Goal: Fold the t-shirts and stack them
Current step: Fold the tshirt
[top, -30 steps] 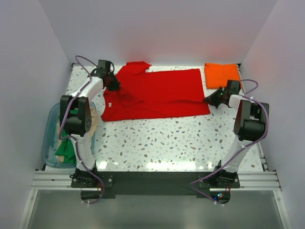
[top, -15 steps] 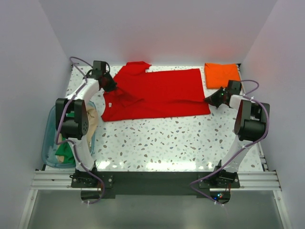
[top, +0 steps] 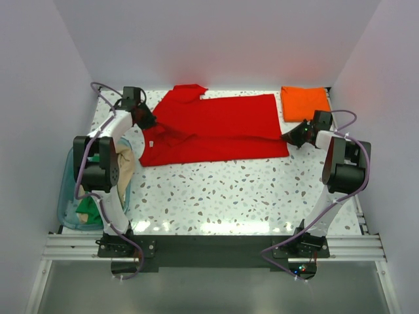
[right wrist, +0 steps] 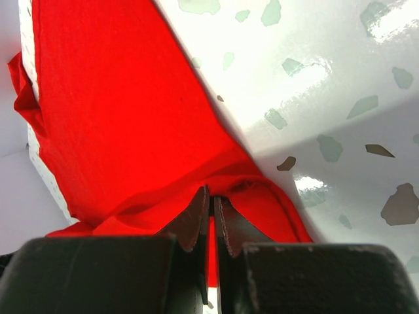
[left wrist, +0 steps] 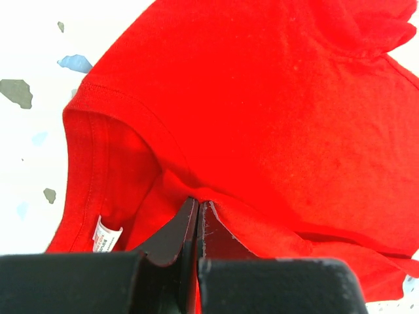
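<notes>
Seen from above, the red t-shirt (top: 216, 127) lies spread flat between the two arms, the left gripper (top: 145, 119) at its collar end and the right gripper (top: 289, 137) at its hem corner. Only the wrist cameras show the grips. The left jaws are pinched tight on a fold of red cloth by the neckline, with the white neck label (left wrist: 106, 237) just to their left. The right jaws are pressed together on the bunched corner, its edge running off across speckled table (top: 229, 196).

Just beyond the right gripper lies a folded orange t-shirt (top: 304, 103), the side wall (top: 386, 98) close outside it. To the left of the left gripper, a tub (top: 65, 196) holds a green shirt (top: 88, 208) and a tan shirt (top: 126, 163). A broad stretch of table lies between the red hem and the bases
</notes>
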Motion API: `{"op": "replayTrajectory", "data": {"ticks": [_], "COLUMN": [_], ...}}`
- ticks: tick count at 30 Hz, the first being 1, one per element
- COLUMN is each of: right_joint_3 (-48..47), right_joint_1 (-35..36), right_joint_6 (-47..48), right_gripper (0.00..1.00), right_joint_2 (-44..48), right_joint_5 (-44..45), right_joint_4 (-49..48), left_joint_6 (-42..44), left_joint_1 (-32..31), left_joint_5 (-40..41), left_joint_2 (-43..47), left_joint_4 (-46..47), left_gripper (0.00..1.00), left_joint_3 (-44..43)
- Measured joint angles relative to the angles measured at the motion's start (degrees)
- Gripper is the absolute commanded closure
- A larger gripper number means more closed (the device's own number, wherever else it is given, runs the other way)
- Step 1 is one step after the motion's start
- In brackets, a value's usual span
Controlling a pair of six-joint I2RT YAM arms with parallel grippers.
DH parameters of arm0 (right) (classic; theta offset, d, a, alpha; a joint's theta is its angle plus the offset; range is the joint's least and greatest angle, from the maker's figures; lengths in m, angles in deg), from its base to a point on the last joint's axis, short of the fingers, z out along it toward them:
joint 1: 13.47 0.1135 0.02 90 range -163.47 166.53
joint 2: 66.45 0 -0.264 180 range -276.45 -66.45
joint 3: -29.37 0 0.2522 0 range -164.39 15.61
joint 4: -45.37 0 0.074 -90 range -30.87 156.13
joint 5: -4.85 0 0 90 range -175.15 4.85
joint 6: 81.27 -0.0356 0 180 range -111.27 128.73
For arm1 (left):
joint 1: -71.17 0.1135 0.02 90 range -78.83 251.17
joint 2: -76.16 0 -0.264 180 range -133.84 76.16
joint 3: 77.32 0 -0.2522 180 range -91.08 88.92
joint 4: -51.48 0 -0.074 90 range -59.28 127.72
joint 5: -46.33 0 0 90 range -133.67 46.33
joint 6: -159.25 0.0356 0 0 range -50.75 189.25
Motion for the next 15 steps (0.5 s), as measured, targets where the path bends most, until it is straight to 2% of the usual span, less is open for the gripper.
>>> {"op": "replayTrajectory", "data": {"ticks": [6,9,10,12,13,14,15], "right_joint_3": [0.02,-0.07,-0.33,-1.27,-1.88,-2.73,-3.56], "right_joint_1": [0.0,0.0,0.0,-0.04,-0.04,-0.11,-0.11], "right_joint_6": [-0.07,-0.22,-0.31,-0.48,-0.37,-0.39,-0.44], "right_gripper": [0.98,0.87,0.75,0.59,0.54,0.43,0.4], "right_joint_2": [0.0,-0.02,-0.2,-0.76,-1.07,-1.4,-1.53], "right_joint_5": [-0.22,-0.63,-1.05,-1.81,-2.25,-2.73,-2.97], "right_joint_4": [-0.57,-0.79,-0.76,-0.9,-0.74,-0.68,-0.55], "left_joint_6": [0.0,0.0,-0.02,-0.02,-0.02,-0.04,-0.07], "left_joint_1": [0.11,0.13,0.13,0.13,0.15,0.15,0.17], "left_joint_5": [-0.5,-0.66,-0.79,-0.85,-0.96,-1.03,-1.05], "left_joint_2": [0.74,0.74,0.74,0.74,0.74,0.74,0.7], "left_joint_4": [0.59,0.63,0.66,0.72,0.76,0.9,1.07], "left_gripper": [1.0,1.0,1.0,1.0,0.97,0.91,0.84], "left_joint_3": [0.55,0.55,0.55,0.55,0.55,0.55,0.55]}}
